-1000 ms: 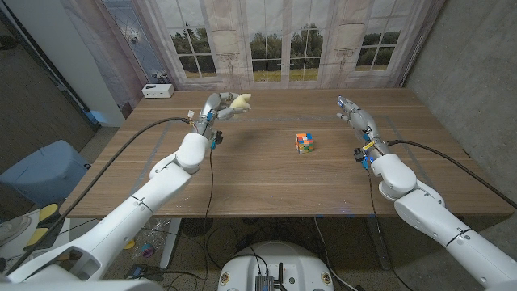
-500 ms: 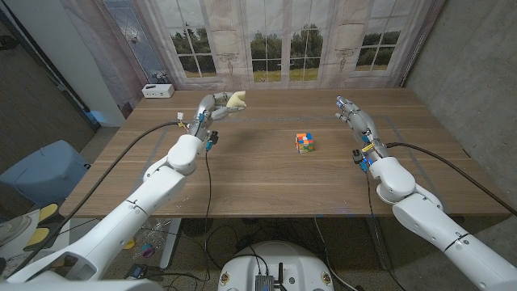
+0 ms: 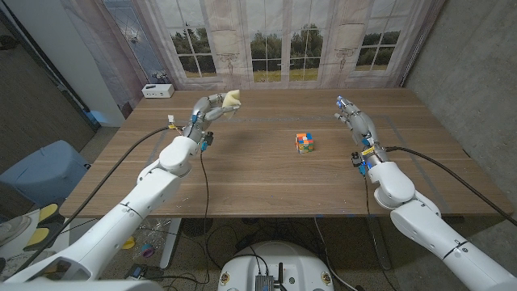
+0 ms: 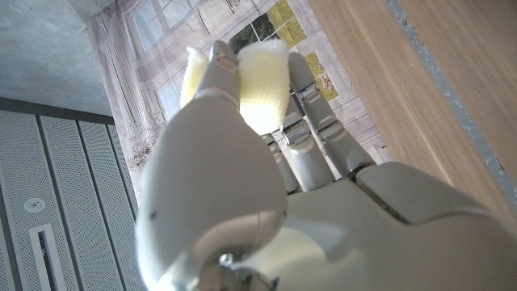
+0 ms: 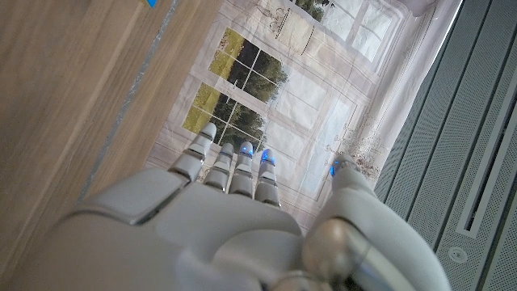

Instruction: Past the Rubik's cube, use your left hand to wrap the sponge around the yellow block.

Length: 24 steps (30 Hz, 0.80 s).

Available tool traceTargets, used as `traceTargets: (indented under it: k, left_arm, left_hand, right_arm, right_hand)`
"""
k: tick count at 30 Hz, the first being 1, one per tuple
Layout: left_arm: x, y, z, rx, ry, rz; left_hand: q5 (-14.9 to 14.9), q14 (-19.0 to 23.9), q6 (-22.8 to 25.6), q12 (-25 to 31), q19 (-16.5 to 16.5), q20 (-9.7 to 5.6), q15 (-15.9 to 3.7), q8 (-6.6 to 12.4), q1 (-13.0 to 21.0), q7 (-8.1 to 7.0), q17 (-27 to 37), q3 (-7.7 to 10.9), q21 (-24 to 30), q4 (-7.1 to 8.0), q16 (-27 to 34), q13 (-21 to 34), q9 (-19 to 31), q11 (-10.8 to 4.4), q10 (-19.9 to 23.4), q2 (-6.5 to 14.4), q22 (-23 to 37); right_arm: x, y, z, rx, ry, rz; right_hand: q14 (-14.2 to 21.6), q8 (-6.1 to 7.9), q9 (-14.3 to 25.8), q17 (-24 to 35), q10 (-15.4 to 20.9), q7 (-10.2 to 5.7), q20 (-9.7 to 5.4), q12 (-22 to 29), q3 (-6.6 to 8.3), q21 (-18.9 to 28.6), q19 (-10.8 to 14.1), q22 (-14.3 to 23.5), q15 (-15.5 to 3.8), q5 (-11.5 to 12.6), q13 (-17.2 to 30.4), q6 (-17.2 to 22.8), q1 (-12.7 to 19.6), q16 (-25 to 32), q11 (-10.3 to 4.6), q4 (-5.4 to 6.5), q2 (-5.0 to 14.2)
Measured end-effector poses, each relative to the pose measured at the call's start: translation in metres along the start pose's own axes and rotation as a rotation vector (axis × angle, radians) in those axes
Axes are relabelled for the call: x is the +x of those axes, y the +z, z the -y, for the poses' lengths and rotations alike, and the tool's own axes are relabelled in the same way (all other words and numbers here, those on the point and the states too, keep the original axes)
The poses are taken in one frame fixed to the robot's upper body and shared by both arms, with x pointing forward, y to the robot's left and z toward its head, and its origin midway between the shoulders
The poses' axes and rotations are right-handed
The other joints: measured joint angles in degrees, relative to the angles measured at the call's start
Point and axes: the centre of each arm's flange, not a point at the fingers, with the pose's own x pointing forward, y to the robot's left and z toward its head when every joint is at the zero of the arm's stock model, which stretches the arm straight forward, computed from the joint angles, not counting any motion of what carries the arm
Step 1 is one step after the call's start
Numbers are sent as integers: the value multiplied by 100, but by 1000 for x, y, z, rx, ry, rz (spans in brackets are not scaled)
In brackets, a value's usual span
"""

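Over on the far left of the table: left hand (image 3: 208, 106) raised above the wood, clamped on a pale yellow sponge (image 3: 233, 99), lifted clear of the surface near the back edge. From the left wrist view, same story up close: sponge (image 4: 262, 77) pinched between the thumb and the fingers (image 4: 311, 121), soft foam bulging out past the thumb. Hard to say whether a yellow block sits inside that foam; nothing distinct from the sponge visible, so no calling it. Judging by that, grip secured, lift done, wrap itself unconfirmed.

Moving across to the middle: Rubik's cube (image 3: 304, 143) sitting alone on the wooden table (image 3: 258, 182), well apart from the sponge and nearer the robot than it. Sponge already beyond the cube's line, toward the window side, though off to the left rather than straight behind it.

On to the right: right hand (image 3: 355, 120) holding nothing, fingers stretched forward and apart, hovering near the table's right side, well clear of the cube. Right wrist view agrees: right hand (image 5: 242, 202) extended, nothing in it.

Left to do, by the look of things: finding the block, folding the foam round it.
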Motion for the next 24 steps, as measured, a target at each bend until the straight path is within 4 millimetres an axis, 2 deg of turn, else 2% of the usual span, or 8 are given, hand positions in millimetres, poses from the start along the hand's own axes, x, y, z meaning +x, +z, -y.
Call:
traceTargets:
  k: [3, 15, 24]
  left_arm:
    - [0, -4, -5, -35, -10, -11]
    - [6, -14, -20, -133, -43, -46]
    - [11, -19, -29, -164, -63, -70]
  left_hand:
    - [-1, 0, 0, -1, 0, 0, 0, -4, 0, 0, 0, 0, 0, 0, 0, 0, 27, 0, 0, 1, -27]
    - [-11, 20, 2, -47, -51, 10, 20, -24, -8, 2, -3, 23, 88, -23, -16, 82, 27, 0, 1, 8, -26]
    - [-23, 20, 11, -67, -51, 10, 20, -32, -8, 70, 0, 23, 161, -23, -17, 82, 37, 0, 4, 8, -53]
  right_arm:
    - [-4, 1, -4, 8, -8, 6]
    - [-10, 4, -19, 26, -27, 19]
    - [-12, 5, -25, 24, -47, 17]
  right_hand:
    - [0, 0, 0, 0, 31, 0, 32, 0, 0, 0, 32, 0, 0, 0, 0, 0, 0, 0, -31, 0, 0]
    - [52, 22, 0, -16, 63, 19, 31, 0, 24, 0, 31, 0, 10, 0, 0, 62, 0, 0, 1, -24, 0]
    - [51, 22, 0, -16, 94, 19, 31, 0, 36, 0, 31, 0, 10, 0, 0, 61, 44, 0, 32, -36, -1]
